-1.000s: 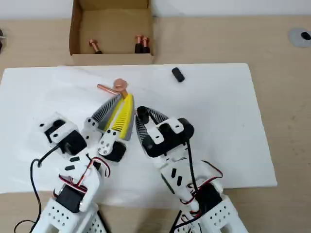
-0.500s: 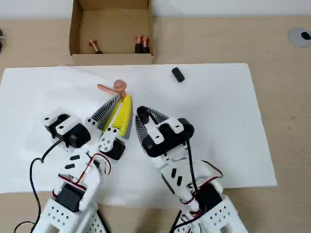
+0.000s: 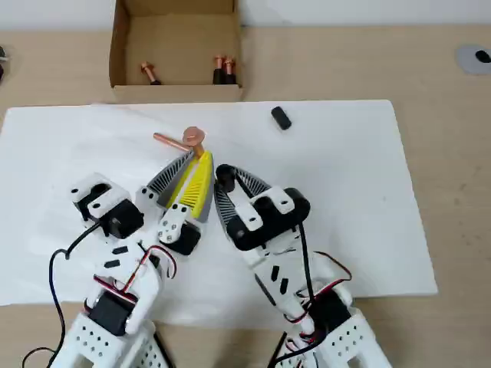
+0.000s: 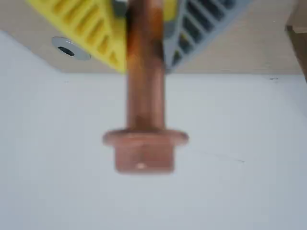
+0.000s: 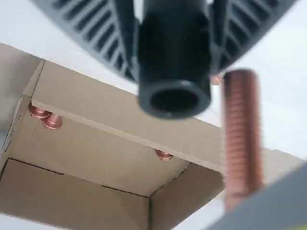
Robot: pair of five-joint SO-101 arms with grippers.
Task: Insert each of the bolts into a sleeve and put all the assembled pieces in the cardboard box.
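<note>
Over a white sheet (image 3: 345,199) on the desk (image 3: 449,153), our left pincer (image 3: 197,156) clamps a copper bolt (image 4: 145,96), right pincer (image 3: 225,179) a black sleeve (image 5: 174,72).

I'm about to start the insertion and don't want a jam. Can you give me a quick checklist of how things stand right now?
1. The left gripper has the bolt clamped: ok.
2. The right gripper has the sleeve clamped: ok.
3. Open end of the sleeve unblocked: ok.
4. Held bolt in line with that opening: not ok, it sits beside the sleeve.
5. Held bolt's head clear of the loose bolt: ok.
6. Room left in the cardboard box: ok.
</note>
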